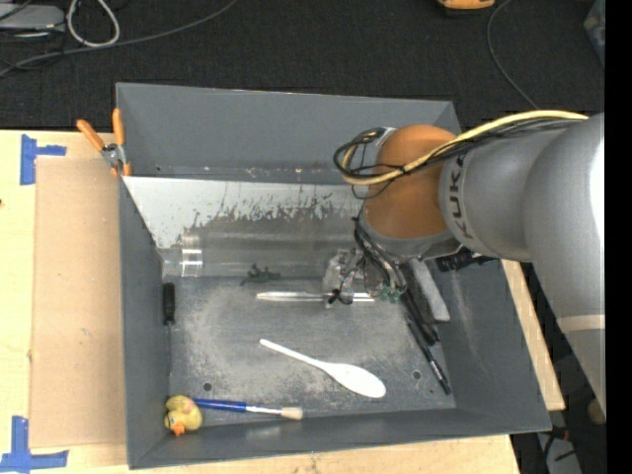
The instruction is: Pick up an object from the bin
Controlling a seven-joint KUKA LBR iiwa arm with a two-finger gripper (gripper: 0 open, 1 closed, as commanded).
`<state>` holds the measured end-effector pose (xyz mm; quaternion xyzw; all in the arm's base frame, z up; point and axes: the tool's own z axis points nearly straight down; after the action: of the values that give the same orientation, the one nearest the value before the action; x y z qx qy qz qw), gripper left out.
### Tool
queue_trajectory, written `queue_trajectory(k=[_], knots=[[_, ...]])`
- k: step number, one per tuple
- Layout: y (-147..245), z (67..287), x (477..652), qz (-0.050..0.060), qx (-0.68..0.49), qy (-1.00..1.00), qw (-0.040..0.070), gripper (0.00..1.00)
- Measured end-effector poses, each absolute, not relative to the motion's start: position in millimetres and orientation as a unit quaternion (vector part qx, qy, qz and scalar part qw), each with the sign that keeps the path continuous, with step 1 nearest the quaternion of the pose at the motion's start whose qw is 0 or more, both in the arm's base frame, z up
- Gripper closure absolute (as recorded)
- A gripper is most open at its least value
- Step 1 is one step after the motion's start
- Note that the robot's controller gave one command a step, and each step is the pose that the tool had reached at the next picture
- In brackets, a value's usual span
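My gripper [343, 286] hangs low over the middle of the bin floor, just right of centre under the orange wrist cover. It is at the right end of a thin silvery rod [292, 296] that lies flat and points left. A clear plastic tube [242, 257] lies along the back wall just behind the rod, its open ring end to the left. A white plastic spoon [328, 369] lies in front of the gripper, bowl to the right. I cannot tell whether anything is held.
A black pen [427, 344] and a pale flat stick [433, 296] lie to the gripper's right. A yellow rubber duck [183, 415] and a blue-handled brush [247, 409] sit at the front left. A small black piece [169, 302] lies by the left wall.
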<state>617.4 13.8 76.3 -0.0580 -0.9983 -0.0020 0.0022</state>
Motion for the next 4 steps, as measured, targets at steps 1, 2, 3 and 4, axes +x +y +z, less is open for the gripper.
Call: queue_trajectory(k=[1,2,3,4], knots=[[13.8,76.3,617.4,-0.002,-0.058,-0.998,0.002,1.00],[13.8,93.1,613.8,-0.002,-0.058,-0.998,0.009,1.00],[13.8,126.2,616.7,-0.002,-0.057,-0.998,0.003,1.00],[13.8,152.0,615.1,-0.002,-0.057,-0.998,0.006,1.00]])
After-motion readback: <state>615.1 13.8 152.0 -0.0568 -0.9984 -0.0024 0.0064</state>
